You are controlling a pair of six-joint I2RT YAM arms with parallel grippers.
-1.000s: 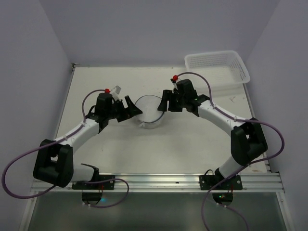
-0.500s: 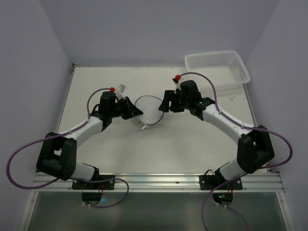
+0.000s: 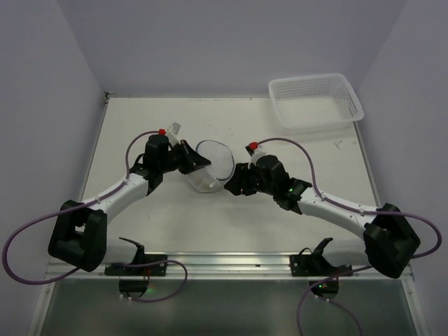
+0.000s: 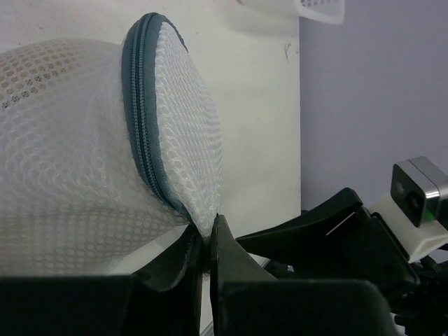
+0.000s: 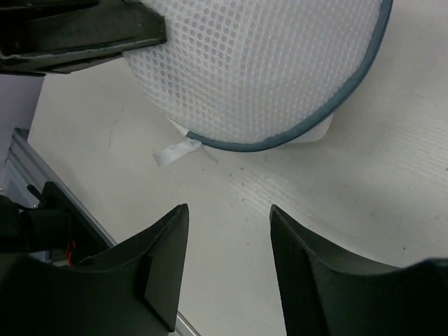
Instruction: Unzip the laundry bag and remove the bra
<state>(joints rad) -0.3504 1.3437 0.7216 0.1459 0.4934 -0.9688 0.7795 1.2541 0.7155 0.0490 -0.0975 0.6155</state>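
The laundry bag (image 3: 210,164), a round white mesh pouch with a blue-grey zipper (image 4: 143,126) around its rim, sits mid-table, tilted up on its left side. My left gripper (image 3: 197,162) is shut on the mesh edge of the bag (image 4: 84,140), just below the zipper line, with the fabric pinched between the fingertips (image 4: 222,245). My right gripper (image 3: 234,184) is open, low at the bag's near right side, with only bare table between its fingers (image 5: 168,245). In the right wrist view the bag (image 5: 259,63) lies beyond the fingertips, a small white tag (image 5: 175,150) hanging from its rim. The bra is hidden.
A white plastic lattice basket (image 3: 316,101) stands at the back right corner, against the right wall. The two arms nearly meet around the bag; the right arm's black gripper (image 4: 336,231) shows close to my left fingers. The table's metal front rail (image 3: 224,262) runs under both bases.
My left gripper has shut on the bag's edge. The right arm has swung from the bag's far right side to its near side, its jaws narrower.
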